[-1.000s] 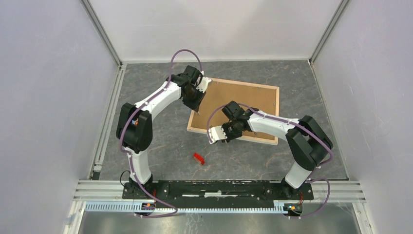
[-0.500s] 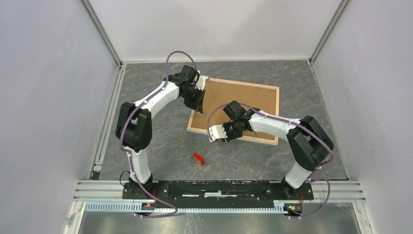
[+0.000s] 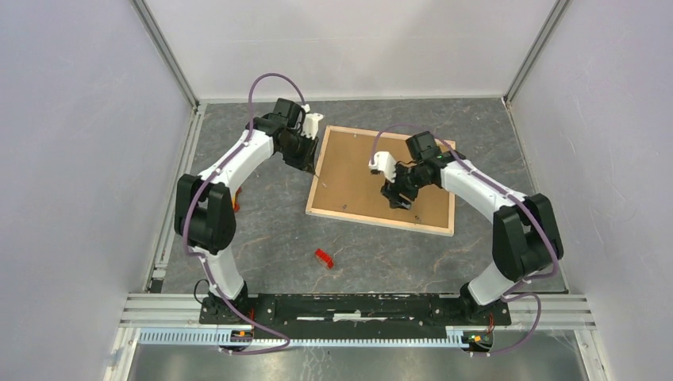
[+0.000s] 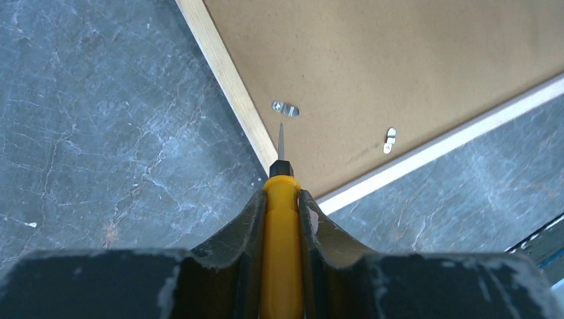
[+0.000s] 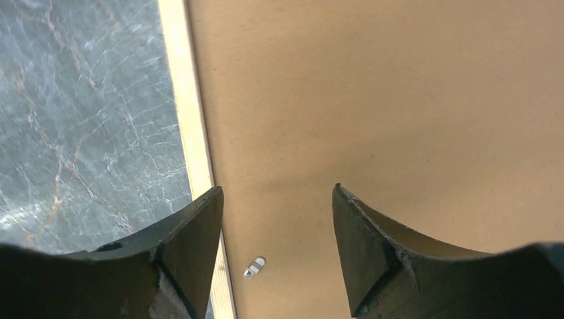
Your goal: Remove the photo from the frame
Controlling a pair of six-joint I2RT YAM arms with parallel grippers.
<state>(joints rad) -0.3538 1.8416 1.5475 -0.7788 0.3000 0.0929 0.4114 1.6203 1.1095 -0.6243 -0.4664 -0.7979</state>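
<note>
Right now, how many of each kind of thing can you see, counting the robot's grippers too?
grippers: 2, the left gripper and the right gripper
frame: 1
backing board: 1
screwdriver: 1
small red thing: 1
metal clips: 4
red-and-yellow thing: 1
Total: 11

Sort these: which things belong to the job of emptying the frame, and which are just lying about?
Job: frame, backing board, metal clips, screwdriver held in the left hand.
Lying about: small red object, red-and-yellow thing.
</note>
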